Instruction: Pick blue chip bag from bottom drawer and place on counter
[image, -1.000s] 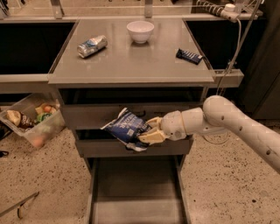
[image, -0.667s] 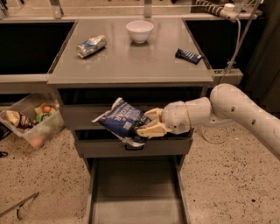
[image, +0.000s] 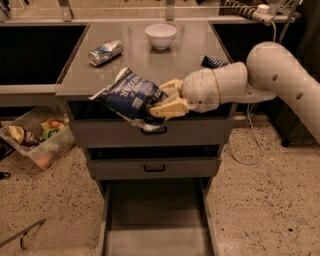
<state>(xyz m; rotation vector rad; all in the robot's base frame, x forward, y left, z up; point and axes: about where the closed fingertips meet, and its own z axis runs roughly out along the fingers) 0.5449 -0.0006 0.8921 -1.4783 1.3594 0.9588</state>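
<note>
pick is done: the claw (image: 159, 102) is clamped on the blue chip bag (image: 129, 96), holding it in the air at the front edge of the desk (image: 150, 65), with the bottom drawer (image: 155, 222) open below. placing is what's left. the bag's lower corner hangs under the rim, so it looks to need lift. there's open room mid-desk, between the can (image: 105, 52), bowl (image: 160, 35) and wrapped bar (image: 214, 62).

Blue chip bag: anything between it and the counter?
Nothing visible. The gripper holds the blue chip bag at the front edge of the counter, and the surface just behind it is bare. The can lies back left, the bowl further back, the wrapped bar off to the right.
</note>
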